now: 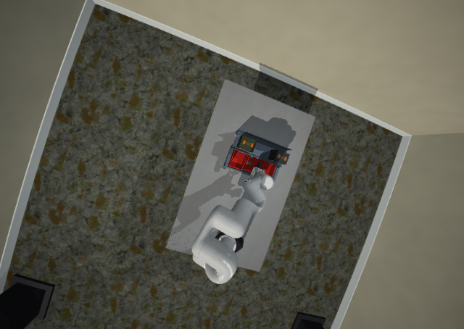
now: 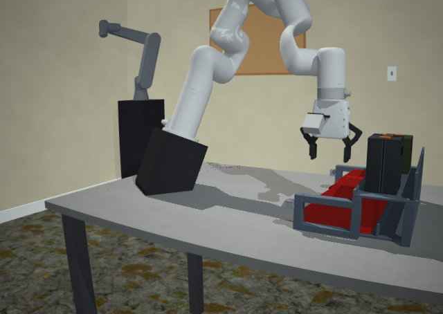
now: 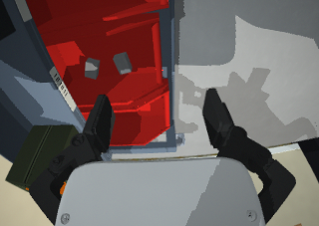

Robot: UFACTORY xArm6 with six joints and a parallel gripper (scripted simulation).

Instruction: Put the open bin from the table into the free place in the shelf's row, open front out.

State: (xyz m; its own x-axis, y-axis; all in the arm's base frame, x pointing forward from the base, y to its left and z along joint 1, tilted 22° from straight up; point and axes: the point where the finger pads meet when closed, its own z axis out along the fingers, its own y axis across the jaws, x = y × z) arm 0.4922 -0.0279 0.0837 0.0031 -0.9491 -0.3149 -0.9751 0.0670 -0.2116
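Three red open bins stand side by side in the shelf (image 1: 225, 166) (image 2: 354, 216) (image 3: 172, 42). The middle bin (image 1: 250, 163) (image 3: 112, 84) holds grey parts (image 3: 122, 63) and sits behind the front lip, its open front outward. It looks level, but the exterior view barely shows it. The left bin (image 1: 238, 159) (image 3: 145, 126) and right bin (image 1: 269, 168) (image 2: 325, 212) (image 3: 100, 7) look level too. My gripper (image 2: 329, 158) (image 3: 157, 103) is open and empty. It hangs above the bins' front side, fingers clear of them; in the top view the arm hides it.
On the shelf's upper board, behind the bins, stand a tall black case (image 1: 283, 157) (image 2: 383, 164) and a dark green case (image 1: 247, 144) (image 2: 407, 153) (image 3: 40, 153). The shelf stands on the grey table (image 1: 209, 130) (image 2: 228, 228) (image 3: 204, 32). A tall back panel (image 2: 418, 182) closes the shelf's rear.
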